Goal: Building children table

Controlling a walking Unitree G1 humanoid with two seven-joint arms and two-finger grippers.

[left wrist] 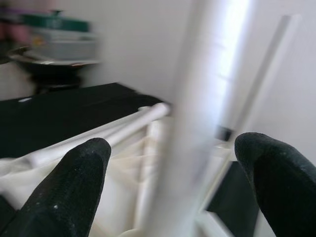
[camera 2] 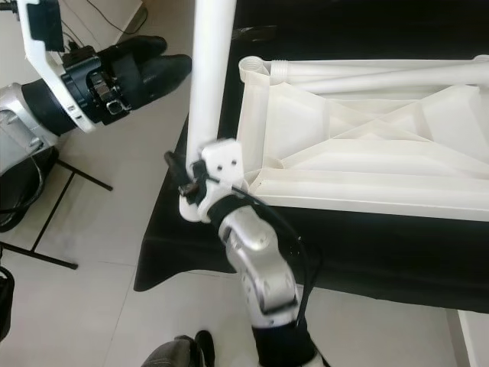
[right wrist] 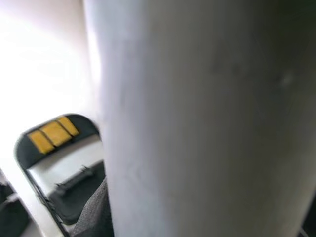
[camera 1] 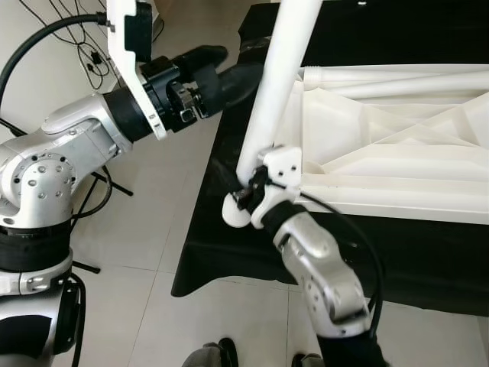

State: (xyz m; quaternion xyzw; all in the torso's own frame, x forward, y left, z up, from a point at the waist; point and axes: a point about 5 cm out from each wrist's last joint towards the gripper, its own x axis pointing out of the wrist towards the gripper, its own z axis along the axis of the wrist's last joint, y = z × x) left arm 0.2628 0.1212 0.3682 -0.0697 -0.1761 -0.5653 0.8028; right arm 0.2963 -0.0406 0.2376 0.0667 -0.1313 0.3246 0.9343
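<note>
Left gripper (camera 1: 243,76) hangs spread wide, its fingers (left wrist: 74,182) either side of the table leg (camera 1: 276,84) without touching it. That leg, a smooth white tube, is held upright in the air beside the near corner of the overturned white tabletop (camera 1: 397,145) on the black cloth (camera 1: 221,252). Right gripper (camera 1: 246,200) holds the leg's base there. Seating it looks unfinished; other legs lie loose along the tabletop's far edge.

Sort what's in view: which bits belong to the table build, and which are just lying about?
Job:
white table leg, held upright by right claw
upturned white tabletop on black cloth
left claw, open beside the leg

Lying about:
cables on floor
folding chair
</note>
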